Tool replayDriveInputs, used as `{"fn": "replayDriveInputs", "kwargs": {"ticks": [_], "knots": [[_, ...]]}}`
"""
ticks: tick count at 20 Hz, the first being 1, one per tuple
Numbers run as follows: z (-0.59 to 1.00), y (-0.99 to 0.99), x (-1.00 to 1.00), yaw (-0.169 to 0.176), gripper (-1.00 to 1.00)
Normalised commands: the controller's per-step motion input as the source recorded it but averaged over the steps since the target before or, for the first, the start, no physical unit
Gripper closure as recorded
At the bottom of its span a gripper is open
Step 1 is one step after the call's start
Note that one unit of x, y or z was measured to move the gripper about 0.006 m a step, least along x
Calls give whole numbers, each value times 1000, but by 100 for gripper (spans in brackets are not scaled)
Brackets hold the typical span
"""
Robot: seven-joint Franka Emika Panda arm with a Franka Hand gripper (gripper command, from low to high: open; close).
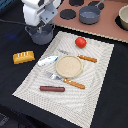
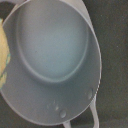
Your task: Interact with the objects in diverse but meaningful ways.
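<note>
Pot (image 1: 40,34) and gripper (image 1: 41,21) are the pair that matters here: the blue-grey two-handled pot sits on the dark bench just off the far corner of the pale woven mat (image 1: 100,75), and the white gripper hangs directly above it, partly covering it in the exterior view. The wrist view looks straight down into the pot's bare bowl (image 2: 50,45), which fills almost the whole picture, with one loop handle (image 2: 82,117) showing past the rim. So the pot lies straight below the jaws rather than off to any side. The jaws themselves are not clearly visible in either view, so I cannot tell how far open they are or whether they hold anything; a yellow shape (image 2: 4,52) at the edge of the wrist view is too cropped to name.

The bread loaf (image 1: 23,56) lies on the bench beside the mat's edge, on the exterior view's left. On the mat are the tomato (image 1: 80,42) near the far edge, the sausage (image 1: 52,89) near the near edge, and the small white-blue piece (image 1: 47,61) next to the round plate (image 1: 68,66), which is flanked by a knife (image 1: 86,58) and fork (image 1: 67,80). The frying pan (image 1: 90,14) rests on the toy stove (image 1: 112,27) at the back.

Any next move likely turns on this vertical line-up: a straight descent would bring the jaws to the pot's rim or into its bowl.
</note>
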Motion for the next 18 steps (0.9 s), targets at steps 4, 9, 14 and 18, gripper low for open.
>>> {"fn": "replayDriveInputs", "kwargs": {"ticks": [4,9,14,18], "knots": [[-263,-129,-319,0,-100],[-233,0,-323,0,-100],[-309,-2,-293,0,-100],[-324,0,-273,0,-100]]}}
